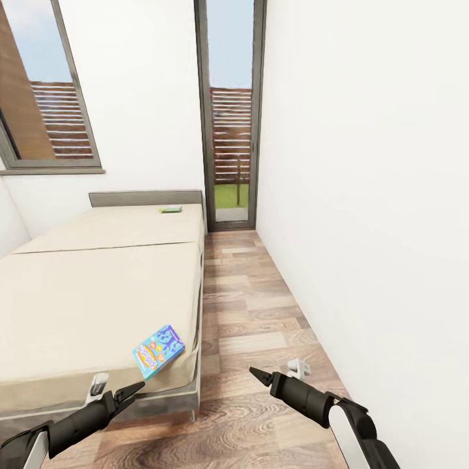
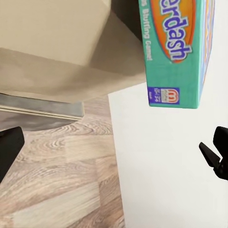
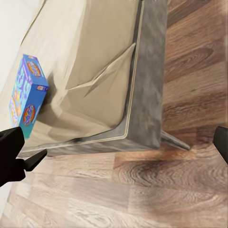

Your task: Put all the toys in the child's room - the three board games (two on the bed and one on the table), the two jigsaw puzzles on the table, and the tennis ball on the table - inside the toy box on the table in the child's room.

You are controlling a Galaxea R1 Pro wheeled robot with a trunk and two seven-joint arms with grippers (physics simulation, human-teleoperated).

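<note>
While both end effectors, left (image 1: 133, 389) and right (image 1: 255, 373), hover spread wide, a blue board game (image 1: 158, 350) lies on the bed's (image 1: 78, 293) near right corner.

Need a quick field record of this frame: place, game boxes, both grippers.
place: beside the low beige bed on a wood-plank floor
blue game box: flat printed box at the bed's near corner
green game box: small flat box near the grey headboard
left gripper: open, empty, close to the blue box
right gripper: open, empty, over the floor
</note>
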